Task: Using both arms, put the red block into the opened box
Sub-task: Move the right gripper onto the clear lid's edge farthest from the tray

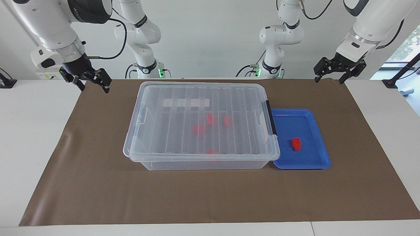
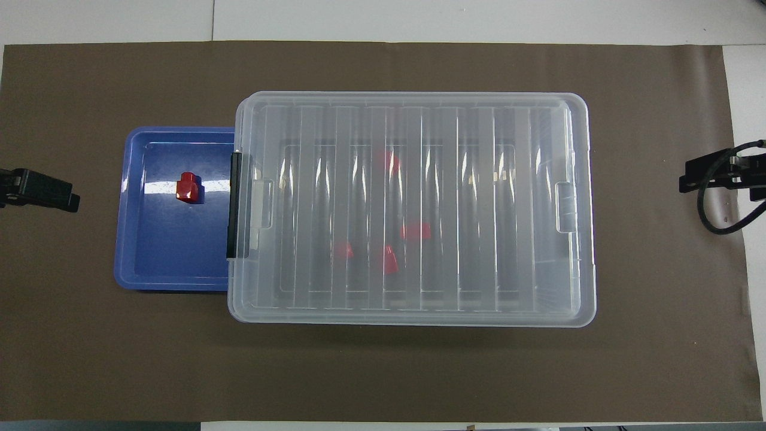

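The red block point(image 1: 296, 143) point(image 2: 187, 187) lies in a shallow blue tray point(image 1: 311, 157) point(image 2: 167, 251). The tray stands beside the box point(image 1: 197, 164) point(image 2: 589, 263), toward the left arm's end of the table. The box's ribbed clear lid point(image 1: 236, 98) point(image 2: 479, 120) lies on top and covers it, and its black clip point(image 1: 271, 118) point(image 2: 234, 203) faces the tray. My left gripper point(image 1: 329, 80) point(image 2: 66, 197) hangs open and empty off the tray's outer end. My right gripper point(image 1: 94, 88) point(image 2: 688, 176) hangs open and empty over the mat off the box's other end.
Several more red blocks point(image 1: 198, 128) point(image 2: 389, 260) show through the lid inside the box. A brown mat point(image 1: 98, 183) point(image 2: 119, 359) covers the table under everything, with bare mat around the box and tray.
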